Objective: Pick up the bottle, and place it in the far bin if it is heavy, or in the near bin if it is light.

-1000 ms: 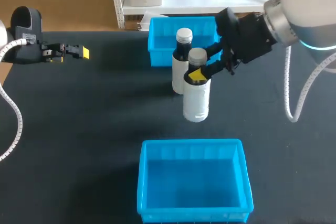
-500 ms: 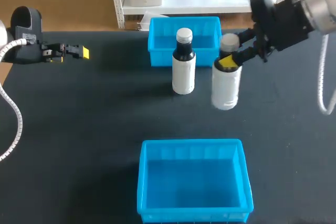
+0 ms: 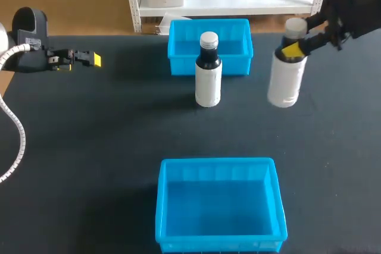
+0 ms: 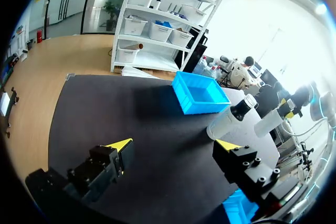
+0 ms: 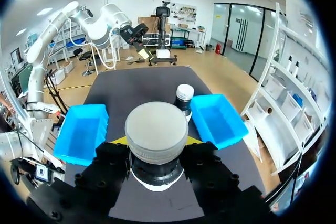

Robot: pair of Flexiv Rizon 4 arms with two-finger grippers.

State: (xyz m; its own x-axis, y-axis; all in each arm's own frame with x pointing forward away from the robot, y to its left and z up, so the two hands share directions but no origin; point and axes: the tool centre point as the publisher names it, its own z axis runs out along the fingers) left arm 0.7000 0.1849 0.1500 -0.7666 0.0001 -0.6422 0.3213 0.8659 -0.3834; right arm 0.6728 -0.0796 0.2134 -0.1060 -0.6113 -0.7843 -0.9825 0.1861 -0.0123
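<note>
My right gripper (image 3: 293,50) is shut on the neck of a white bottle with a grey cap (image 3: 287,77), which hangs in the air over the table's right side. In the right wrist view the cap (image 5: 156,132) fills the space between the fingers. A second white bottle with a dark neck (image 3: 208,77) stands upright just in front of the far blue bin (image 3: 209,57). The near blue bin (image 3: 219,204) sits at the front edge. My left gripper (image 3: 89,59) is open at the far left, away from everything; its fingers (image 4: 122,148) hold nothing.
The black tabletop (image 3: 95,147) lies bare between the left arm and the bins. The standing bottle (image 4: 231,119) is ahead of the left gripper, beside the far bin (image 4: 202,94).
My right arm has carried the held bottle to the right and higher, away from the standing bottle. The left arm has stayed put.
</note>
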